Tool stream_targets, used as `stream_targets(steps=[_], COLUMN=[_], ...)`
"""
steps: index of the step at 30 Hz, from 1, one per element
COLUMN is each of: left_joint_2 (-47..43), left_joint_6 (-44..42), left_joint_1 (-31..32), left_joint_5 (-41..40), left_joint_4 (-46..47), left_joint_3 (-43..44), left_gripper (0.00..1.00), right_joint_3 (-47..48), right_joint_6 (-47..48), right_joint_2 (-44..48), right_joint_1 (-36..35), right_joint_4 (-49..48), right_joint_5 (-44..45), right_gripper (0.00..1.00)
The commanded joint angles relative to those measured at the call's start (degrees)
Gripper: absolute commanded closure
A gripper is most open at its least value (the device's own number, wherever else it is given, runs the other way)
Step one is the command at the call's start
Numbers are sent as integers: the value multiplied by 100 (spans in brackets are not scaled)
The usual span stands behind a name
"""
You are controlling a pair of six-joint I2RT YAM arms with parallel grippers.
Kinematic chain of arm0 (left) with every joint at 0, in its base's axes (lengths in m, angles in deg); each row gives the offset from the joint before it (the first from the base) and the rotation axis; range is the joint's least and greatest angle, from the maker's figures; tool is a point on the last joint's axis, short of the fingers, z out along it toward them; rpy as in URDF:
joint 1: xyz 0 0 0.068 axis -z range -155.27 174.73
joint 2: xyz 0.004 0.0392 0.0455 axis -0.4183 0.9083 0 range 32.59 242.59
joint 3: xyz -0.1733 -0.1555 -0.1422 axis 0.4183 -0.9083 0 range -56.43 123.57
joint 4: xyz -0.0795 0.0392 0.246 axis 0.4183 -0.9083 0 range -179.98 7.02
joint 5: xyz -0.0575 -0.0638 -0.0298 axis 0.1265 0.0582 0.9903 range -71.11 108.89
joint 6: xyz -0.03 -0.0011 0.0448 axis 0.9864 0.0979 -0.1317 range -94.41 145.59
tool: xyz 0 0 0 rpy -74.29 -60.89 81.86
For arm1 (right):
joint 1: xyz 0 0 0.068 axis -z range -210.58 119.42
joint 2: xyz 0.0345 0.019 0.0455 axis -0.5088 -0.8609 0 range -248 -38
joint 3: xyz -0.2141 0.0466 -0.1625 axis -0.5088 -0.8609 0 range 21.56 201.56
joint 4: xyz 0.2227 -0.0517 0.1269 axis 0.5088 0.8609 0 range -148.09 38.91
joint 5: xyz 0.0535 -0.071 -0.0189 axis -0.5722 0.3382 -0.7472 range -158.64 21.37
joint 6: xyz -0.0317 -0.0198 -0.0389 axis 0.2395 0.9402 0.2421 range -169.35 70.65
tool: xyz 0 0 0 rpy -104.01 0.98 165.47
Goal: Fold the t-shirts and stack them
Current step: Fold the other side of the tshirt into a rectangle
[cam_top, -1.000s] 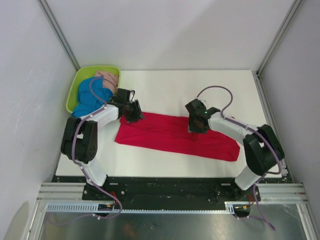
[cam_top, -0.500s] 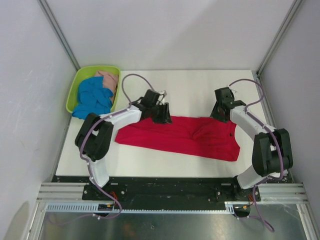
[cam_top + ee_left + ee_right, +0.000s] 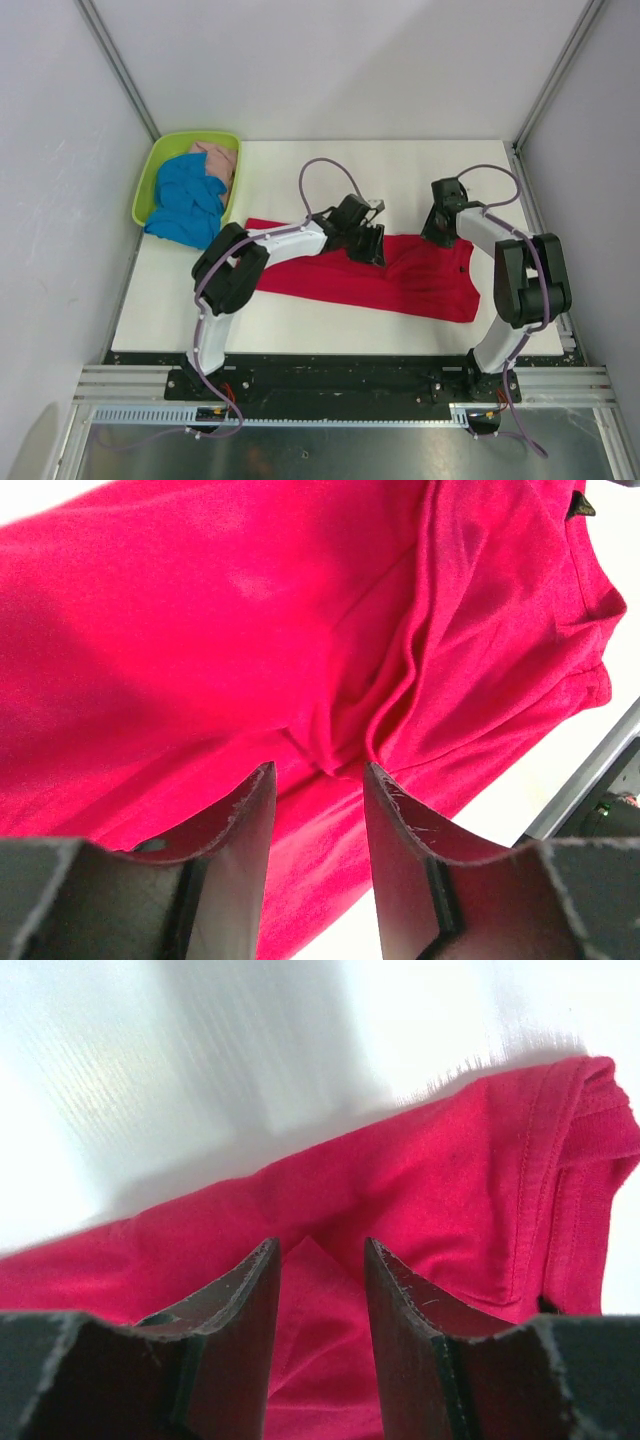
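The red t-shirt (image 3: pixel 420 285) lies spread in a long band across the white table, wrinkled toward its right end. My left gripper (image 3: pixel 368 245) hangs over the shirt's upper edge near its middle. In the left wrist view it (image 3: pixel 318 770) is open, with a ridge of red cloth (image 3: pixel 200 630) just beyond the fingertips. My right gripper (image 3: pixel 437 232) is at the shirt's upper right corner. It (image 3: pixel 320 1245) is open, and a peak of red cloth (image 3: pixel 450 1180) shows between its fingers. The blue t-shirt (image 3: pixel 185 200) and the pink t-shirt (image 3: pixel 218 158) sit bunched in the basket.
The lime-green basket (image 3: pixel 175 138) stands at the table's back left corner, the blue cloth spilling over its near rim. White enclosure walls and metal posts (image 3: pixel 120 70) close in the table (image 3: pixel 330 170) on three sides.
My left gripper has travelled right along the red shirt's upper edge, from its left end to its middle. The right gripper moved from mid-shirt up to the right corner. The shirt's left end stayed in place.
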State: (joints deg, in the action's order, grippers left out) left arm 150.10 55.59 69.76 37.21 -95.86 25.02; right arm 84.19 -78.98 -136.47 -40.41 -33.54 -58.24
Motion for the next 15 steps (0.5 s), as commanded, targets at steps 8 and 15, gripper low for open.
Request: stream_targets(steps=[8,15], left_joint_2=[305,258], left_joint_6=[105,97], left_joint_1=[272,312], left_joint_5=[109,42], left_joint_4=[150,149], left_joint_3=[499,410], left_gripper=[56,61], right_joint_3=[25,29], right_joint_6=[201,222], right_joint_2=[-310,-376], right_joint_1=[59,60], right_joint_4=[-294,-347], right_joint_5=[-92,-136], right_gripper=[58,59])
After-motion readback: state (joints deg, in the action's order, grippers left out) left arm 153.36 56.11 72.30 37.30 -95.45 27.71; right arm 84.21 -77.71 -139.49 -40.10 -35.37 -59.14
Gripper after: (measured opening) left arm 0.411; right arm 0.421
